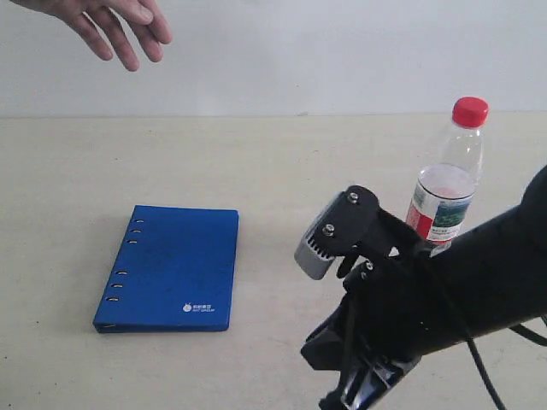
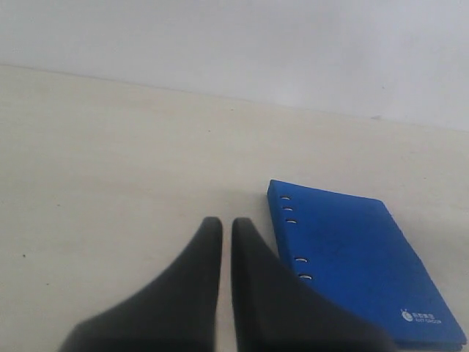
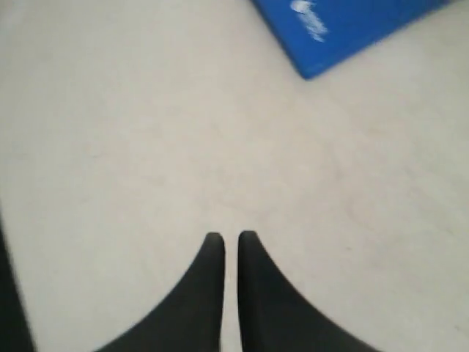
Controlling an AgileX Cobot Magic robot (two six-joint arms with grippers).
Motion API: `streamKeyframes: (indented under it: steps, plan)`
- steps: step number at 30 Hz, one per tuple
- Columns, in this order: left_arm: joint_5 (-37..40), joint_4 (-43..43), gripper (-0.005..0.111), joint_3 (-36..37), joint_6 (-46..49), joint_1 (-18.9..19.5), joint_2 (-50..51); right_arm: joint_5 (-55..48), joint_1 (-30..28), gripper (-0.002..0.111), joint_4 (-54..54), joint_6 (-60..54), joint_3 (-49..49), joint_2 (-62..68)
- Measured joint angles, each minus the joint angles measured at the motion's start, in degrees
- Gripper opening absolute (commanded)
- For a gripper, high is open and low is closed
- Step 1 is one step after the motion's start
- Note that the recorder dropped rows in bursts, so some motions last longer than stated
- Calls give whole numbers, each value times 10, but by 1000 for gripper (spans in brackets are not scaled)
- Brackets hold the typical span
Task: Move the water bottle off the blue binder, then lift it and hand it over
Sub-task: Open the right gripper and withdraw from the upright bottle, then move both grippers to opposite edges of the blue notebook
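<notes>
Bare human hand (image 1: 120,26) open, fingers spread, at far upper left over pale beige worktop (image 1: 273,162); below it the flat royal-blue ring binder (image 1: 169,267) lies on the worktop, slotted spine edge to its left, white logo near its front right corner. Beside the binder's spine edge the left tool (image 2: 222,224) has its black fingers almost together, thin slit, gripping nothing. Small clear plastic water bottle (image 1: 449,184), red cap, red-white-green label, stands upright well right of the binder and off it, base hidden behind black right arm (image 1: 479,282); right tool (image 3: 231,238) likewise nearly closed, empty, over bare worktop.
</notes>
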State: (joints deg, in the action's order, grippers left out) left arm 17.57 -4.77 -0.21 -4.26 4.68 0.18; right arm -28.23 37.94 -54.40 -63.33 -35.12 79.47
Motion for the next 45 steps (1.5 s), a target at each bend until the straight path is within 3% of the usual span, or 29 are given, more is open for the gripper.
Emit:
streamKeyframes:
  steps: [2,4,9,12,15,18,21,22,23,25,28,32,39,45]
  plan:
    - [-1,-28,5,0,-14,0,0,82,0,0,-16,68,13,21]
    - [-11,-107,5,0,-49,0,0,100,0,0,-32,107,10,31]
    - [3,-363,5,0,-84,1,0,8,-1,0,-68,145,-34,75]
    - [44,-403,5,0,-39,1,0,-93,-1,0,-76,143,-83,138]
    - [52,-408,5,0,4,1,0,-88,-1,0,-80,142,-125,185]
    - [41,-411,5,0,15,1,0,-25,-1,19,-86,144,-153,200]
    - [23,-433,5,0,16,1,0,-9,-1,59,-90,151,-170,200]
    - [14,-440,5,0,22,1,0,-5,-1,67,-92,153,-174,201]
    - [3,-443,5,0,37,3,0,5,-1,68,-92,154,-175,201]
    - [-37,-457,5,0,50,2,0,38,-1,60,-92,157,-175,201]
    - [-77,-544,5,0,38,2,29,76,-1,44,-92,186,-180,202]
    - [-70,-567,5,0,144,2,134,75,-1,33,-93,220,-180,210]
    - [61,-675,5,-110,506,2,361,2,-1,32,-96,194,-180,212]
    - [33,-722,5,-168,663,2,528,-9,-1,32,-96,120,-180,212]
